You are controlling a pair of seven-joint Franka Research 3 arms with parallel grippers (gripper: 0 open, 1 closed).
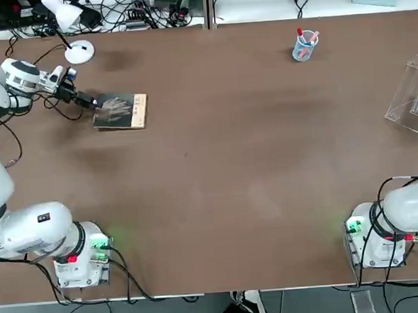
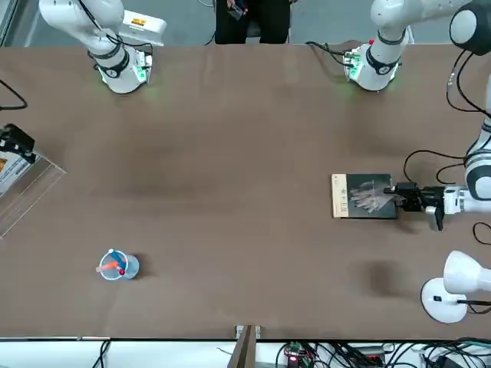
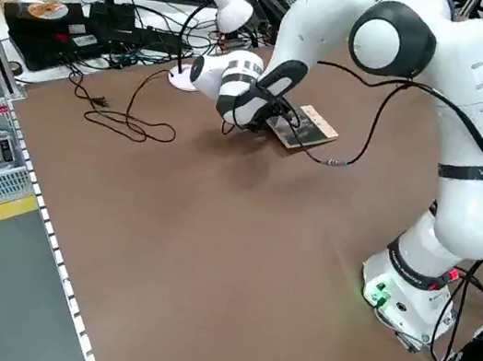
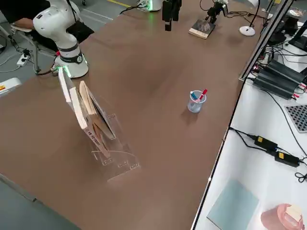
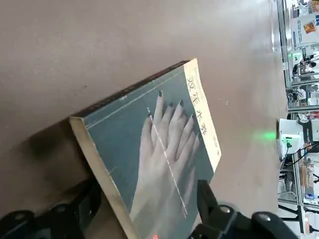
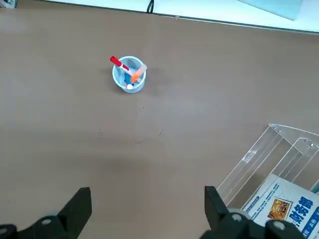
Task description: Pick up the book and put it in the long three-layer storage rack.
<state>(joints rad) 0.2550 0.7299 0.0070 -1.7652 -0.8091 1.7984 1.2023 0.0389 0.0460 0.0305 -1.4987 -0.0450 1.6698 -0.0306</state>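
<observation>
Left gripper [image 5: 144,219] straddles the near edge of the book [image 1: 121,111], fingers either side, apparently not yet clamped. Book lies at the far left of the table [image 1: 216,163], well apart from the clear three-layer storage rack [image 1: 412,91] at the far right.

Risks, as I judge them: a grip on one thin edge could let the book sag, fan open or slip out; the long carry across compounds that.

Book: thin, dark grey cover, pale hand image, tan strip along one edge.

Right gripper [image 6: 144,219] parked, jaws wide, empty.
</observation>
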